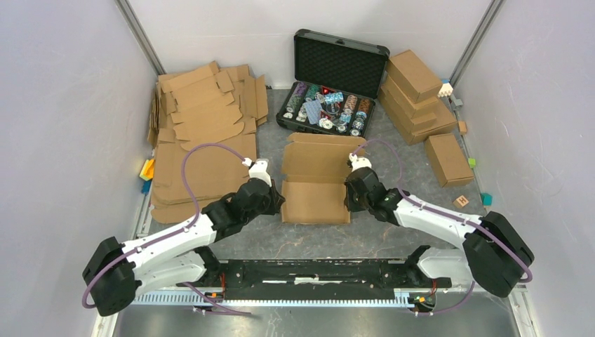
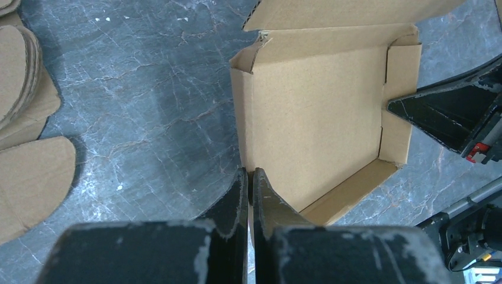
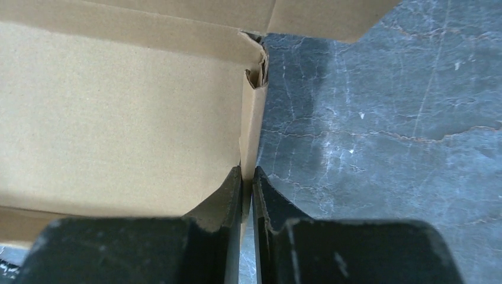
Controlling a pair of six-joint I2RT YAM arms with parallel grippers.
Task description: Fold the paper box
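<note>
The grey marbled counter (image 1: 316, 242) carries the paper box (image 1: 316, 200), stacked flat cardboard (image 1: 203, 119), a chip case (image 1: 340, 67) and closed boxes (image 1: 414, 74).

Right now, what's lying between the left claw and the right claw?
The half-folded brown corrugated-cardboard box. The left claw pinches one side wall and the right claw pinches the opposite one. The top view shows it best.

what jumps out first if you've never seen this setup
The half-folded paper box lies at centre, lid flap open, with the left claw and right claw each pinching a side wall. Behind it sits an open black case of poker chips, with flat cardboard blanks piled far left.
</note>
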